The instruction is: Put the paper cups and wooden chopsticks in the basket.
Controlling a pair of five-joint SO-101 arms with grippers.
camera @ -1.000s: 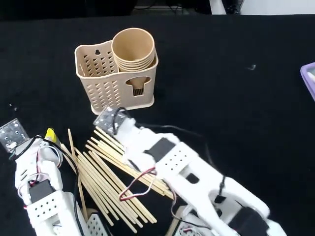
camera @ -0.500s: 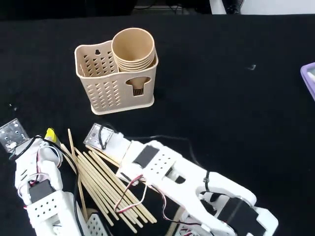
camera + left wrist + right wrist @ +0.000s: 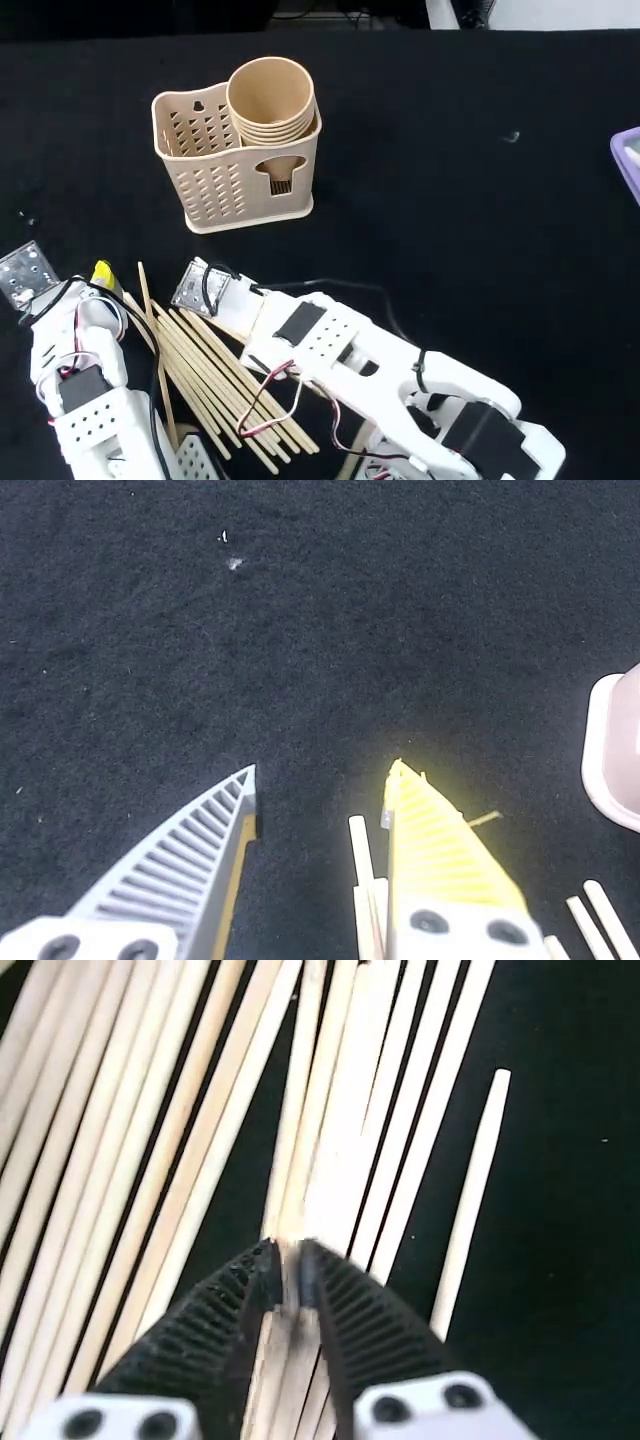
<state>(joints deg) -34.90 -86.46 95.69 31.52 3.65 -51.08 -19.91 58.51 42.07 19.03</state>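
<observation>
High view, right arm (image 3: 335,345) covers some chopsticks (image 3: 205,375); right jaws nipping one, left jaws apart

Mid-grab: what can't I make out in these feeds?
Right wrist view: blur at the jaws of the right gripper; how many chopsticks they pinch is unclear.
High view: the right arm covers part of the pile.
Purple object: cut by the high view's right edge.

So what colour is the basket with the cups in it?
The basket is beige, with little slots in its walls. It shows best in the high view.
</observation>
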